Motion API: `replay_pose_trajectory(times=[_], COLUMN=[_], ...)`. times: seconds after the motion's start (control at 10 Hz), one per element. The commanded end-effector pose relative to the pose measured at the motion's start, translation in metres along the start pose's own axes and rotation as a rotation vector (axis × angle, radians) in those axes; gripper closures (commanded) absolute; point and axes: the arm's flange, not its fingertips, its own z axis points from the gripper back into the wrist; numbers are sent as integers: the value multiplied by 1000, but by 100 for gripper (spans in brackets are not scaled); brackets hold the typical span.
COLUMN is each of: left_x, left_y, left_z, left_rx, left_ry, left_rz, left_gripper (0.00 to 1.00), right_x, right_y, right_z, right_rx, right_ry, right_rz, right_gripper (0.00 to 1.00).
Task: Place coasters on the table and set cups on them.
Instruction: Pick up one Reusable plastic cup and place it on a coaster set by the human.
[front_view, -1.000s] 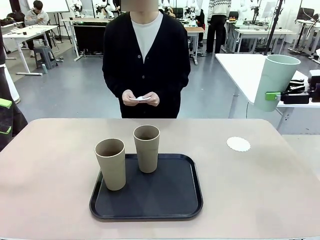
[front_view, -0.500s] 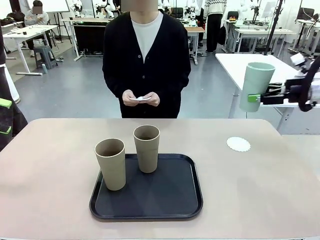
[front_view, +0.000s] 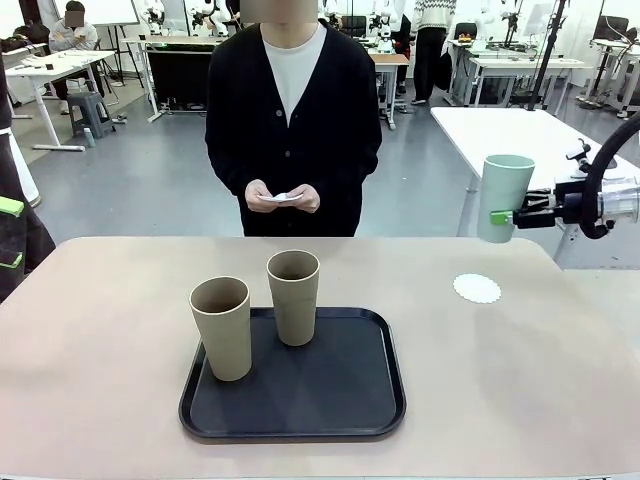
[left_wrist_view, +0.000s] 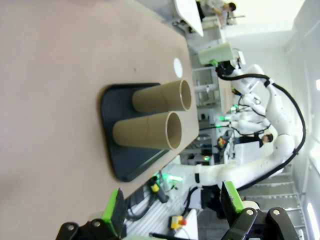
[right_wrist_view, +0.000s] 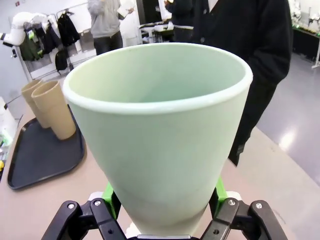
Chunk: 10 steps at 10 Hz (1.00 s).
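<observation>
The right gripper reaches in level from the right, fingers clenched low on the mint cup, which is upright in the air above the bench, clear of the coaster lying there. The left gripper, rolled sideways, has its fingers released and empty.

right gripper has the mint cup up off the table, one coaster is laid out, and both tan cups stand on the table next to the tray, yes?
Not quite: the tan cups stand on the black tray, not beside it on the table, as the front view shows. The rest holds: the right gripper holds the mint cup in the air and one coaster is laid out.
</observation>
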Motion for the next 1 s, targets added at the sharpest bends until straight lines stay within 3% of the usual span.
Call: replay_pose_trajectory(times=[0.0, 0.2, 0.4, 0.9], left_x=[0, 0, 0, 0], left_y=[-1, -1, -1, -1], left_z=[2, 2, 2, 2], left_rx=[-9, -9, -9, -9], left_ry=[-4, -4, -4, -4], left_rz=[-6, -6, -6, -6], left_gripper=[0, 0, 0, 0], right_x=[-18, -41, -55, -60], right_y=[4, 10, 3, -14], right_z=[7, 8, 2, -22], right_rx=[110, 246, 319, 377], right_ry=[41, 77, 48, -52], right_rz=[5, 25, 53, 129], right_gripper=[18, 18, 18, 18])
